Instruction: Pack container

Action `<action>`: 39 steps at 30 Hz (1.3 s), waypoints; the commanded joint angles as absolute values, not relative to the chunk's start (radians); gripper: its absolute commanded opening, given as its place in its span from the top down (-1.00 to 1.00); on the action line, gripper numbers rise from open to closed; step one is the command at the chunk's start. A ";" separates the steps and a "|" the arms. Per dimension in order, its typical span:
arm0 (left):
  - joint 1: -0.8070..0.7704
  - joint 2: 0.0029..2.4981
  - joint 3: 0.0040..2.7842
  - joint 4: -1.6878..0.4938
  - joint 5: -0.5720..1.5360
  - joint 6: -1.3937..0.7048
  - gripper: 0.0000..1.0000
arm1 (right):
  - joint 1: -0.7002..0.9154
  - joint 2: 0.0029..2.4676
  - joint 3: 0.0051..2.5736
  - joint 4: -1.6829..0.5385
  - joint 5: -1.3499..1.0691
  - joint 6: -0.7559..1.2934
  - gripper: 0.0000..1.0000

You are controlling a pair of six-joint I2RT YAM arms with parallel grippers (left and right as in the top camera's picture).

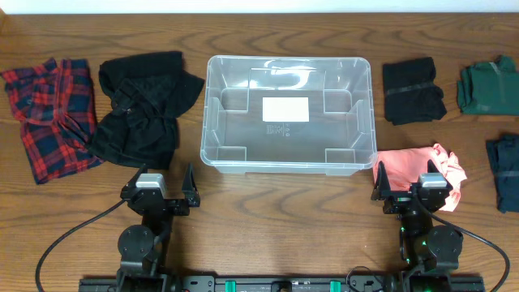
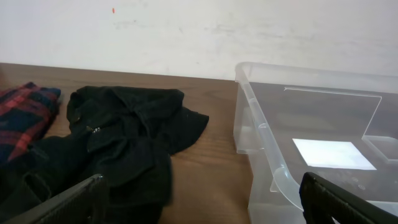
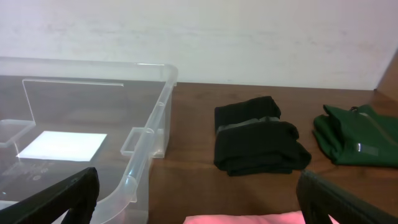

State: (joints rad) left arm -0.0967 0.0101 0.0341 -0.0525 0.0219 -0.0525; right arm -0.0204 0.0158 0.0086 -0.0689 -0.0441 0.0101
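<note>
A clear container [image 1: 235,122] is set on the bench [image 1: 268,211], ahead of and between both pairs of fingers. A black garment [image 1: 142,109] is seen ahead of the left fingers [image 1: 192,182], and a pink garment [image 1: 413,162] just ahead of the right fingers [image 1: 378,180]. Both pairs are spread wide, and nothing is held.

- The container [image 1: 288,58] stands open-topped in the middle of the table [image 1: 276,219]; its walls block sideways passage, and its inside can be reached from above.
- A rumpled black garment [image 1: 142,109] lies just ahead of the left pincer [image 1: 165,177], whose jaws gape wide.
- A pink cloth [image 1: 405,162] lies beneath the wide-open right pincer [image 1: 403,182], at the container's near right corner.
- Bare wood runs between both pincers.
- A narrow bare strip separates the container from a folded black garment [image 1: 413,92].
</note>
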 commanded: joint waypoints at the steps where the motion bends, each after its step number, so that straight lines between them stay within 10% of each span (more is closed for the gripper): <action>1: -0.102 0.005 0.004 -0.071 0.007 -0.054 -0.96 | -0.028 0.013 0.006 -0.072 -0.034 -0.005 -0.99; 39: -0.102 0.005 0.004 -0.071 0.007 -0.054 -0.96 | -0.027 0.013 0.006 -0.046 0.010 0.002 -0.98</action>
State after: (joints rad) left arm -0.0967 0.0101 0.0341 -0.0525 0.0219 -0.0525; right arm -0.0204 0.0158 0.0086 -0.0631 -0.0032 0.0101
